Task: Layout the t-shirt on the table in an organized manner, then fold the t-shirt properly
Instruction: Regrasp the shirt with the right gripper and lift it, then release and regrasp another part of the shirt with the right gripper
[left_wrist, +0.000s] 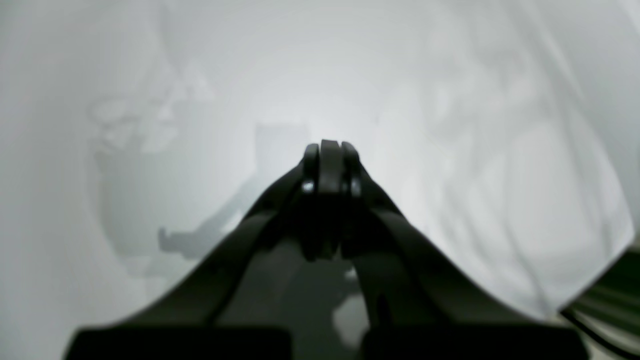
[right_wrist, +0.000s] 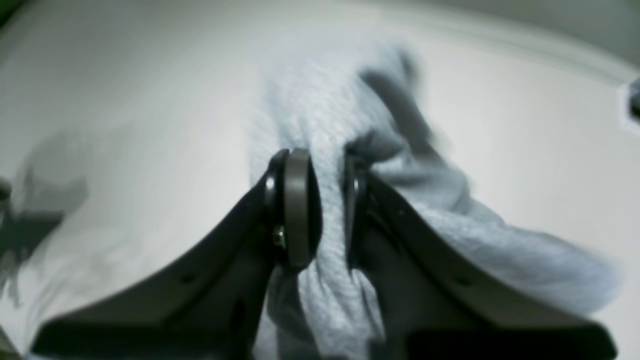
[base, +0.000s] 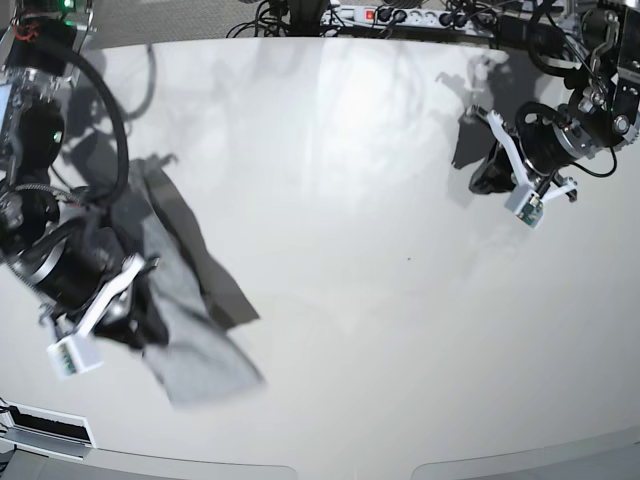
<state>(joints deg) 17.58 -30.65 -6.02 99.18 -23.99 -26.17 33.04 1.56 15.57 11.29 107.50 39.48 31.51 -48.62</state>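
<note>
A: Our right tool (right_wrist: 320, 210) is clenched on a bunched ridge of the t-shirt (right_wrist: 325, 125); our left tool (left_wrist: 327, 165) is closed on nothing, above bare counter (base: 380, 250).

B: The t-shirt hangs limp at the counter's near-left, soft and light. We judge it better taken at a hem or shoulders.
</note>
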